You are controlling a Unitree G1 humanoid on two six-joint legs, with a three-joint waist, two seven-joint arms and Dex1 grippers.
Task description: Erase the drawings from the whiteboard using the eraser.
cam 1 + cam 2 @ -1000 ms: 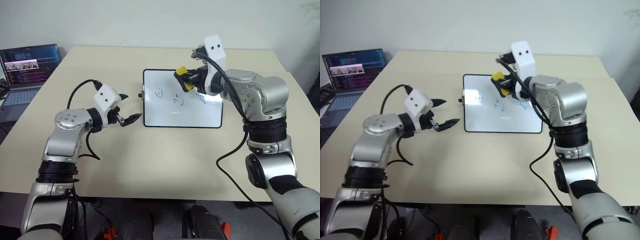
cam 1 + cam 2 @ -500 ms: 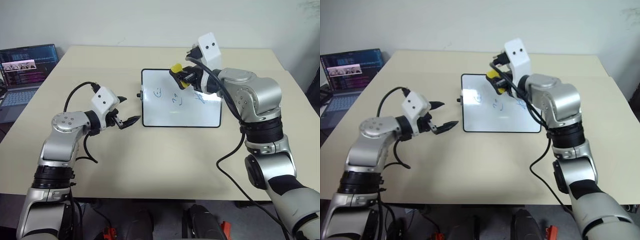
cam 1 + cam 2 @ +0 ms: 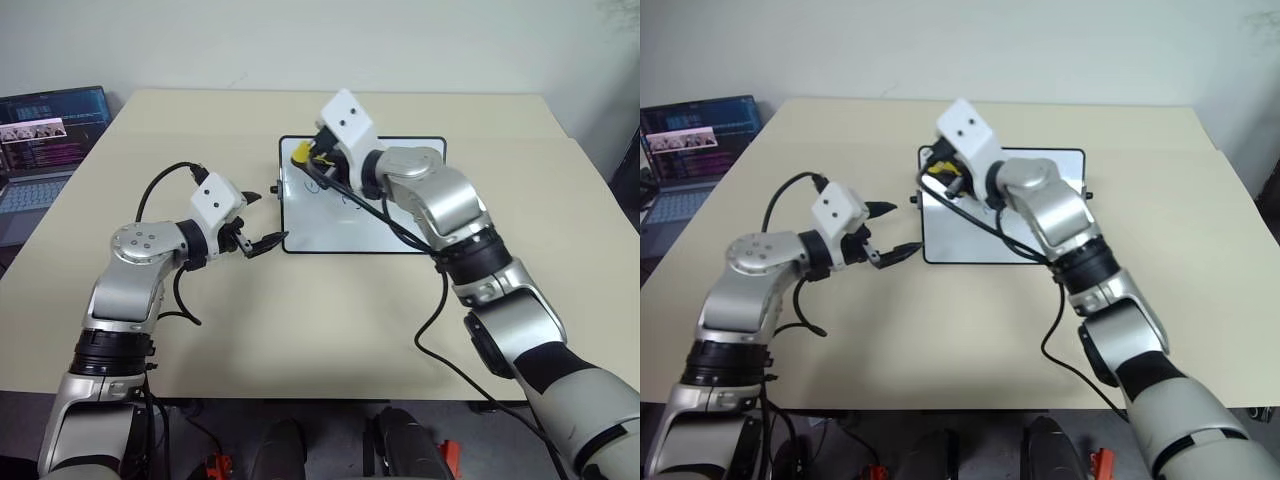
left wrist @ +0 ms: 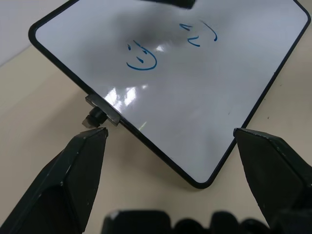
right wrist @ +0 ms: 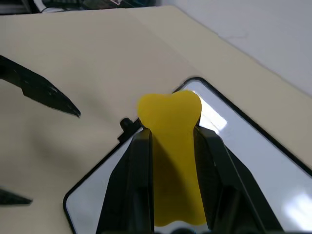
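Holding your left gripper (image 3: 262, 218) spread just beside the left edge of the small glossy black-framed whiteboard (image 4: 204, 92) on the beige table (image 3: 330, 320), your right gripper (image 5: 171, 141) pinches the bright yellow block eraser (image 5: 170, 146) over its far-left corner, near the blue scribbled drawings (image 4: 142, 58).

The whiteboard (image 3: 365, 215) lies flat on the table (image 3: 300, 320), just past the middle toward 12 o'clock. The laptop (image 3: 45, 140) stands well apart at 10 o'clock, off the table's left edge. The left gripper (image 3: 262, 218) sits at the board's 9 o'clock, just beside its side knob (image 4: 93, 118). The right gripper (image 3: 308, 160), pinching the eraser (image 3: 300, 152), is over the board's 11 o'clock corner. The drawings (image 4: 142, 57) lie across the board's middle.
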